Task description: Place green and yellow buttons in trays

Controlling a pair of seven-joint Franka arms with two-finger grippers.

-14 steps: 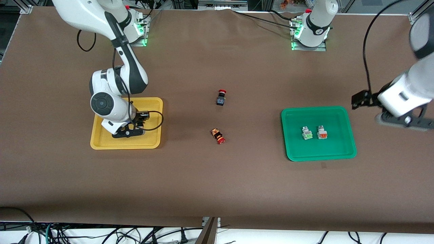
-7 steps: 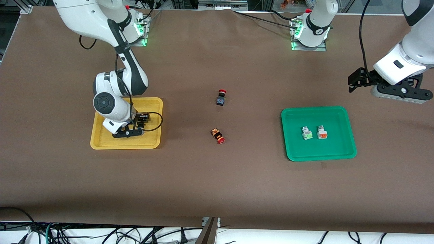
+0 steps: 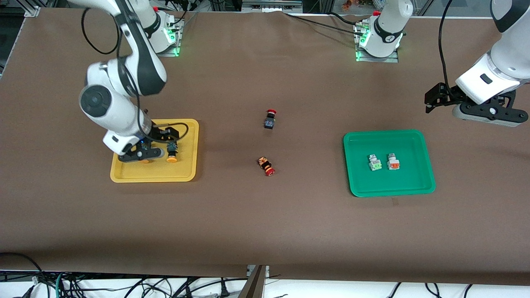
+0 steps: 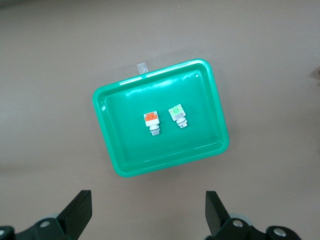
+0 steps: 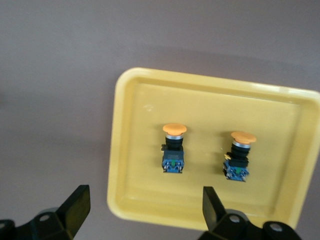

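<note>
Two black-bodied buttons with orange-yellow caps (image 5: 174,150) (image 5: 239,156) lie in the yellow tray (image 5: 131,200). My right gripper (image 5: 144,212) is open and empty above that tray. In the front view the right gripper (image 3: 138,155) hides most of one button, and the other (image 3: 172,151) shows beside it in the yellow tray (image 3: 186,167). A white-grey button with a light green block (image 3: 375,162) and one with an orange block (image 3: 393,162) lie in the green tray (image 3: 426,182). My left gripper (image 3: 486,116) is open and empty, up over the table beside the green tray (image 4: 125,165).
Two black-bodied buttons with red mushroom caps lie on the brown table between the trays, both on their sides, one nearer the front camera. A small tape tag (image 4: 142,67) lies beside the green tray.
My right gripper has risen from the yellow tray toward the right arm's end, uncovering a yellow button. My left arm moved a little a second ago and has stayed still since.
</note>
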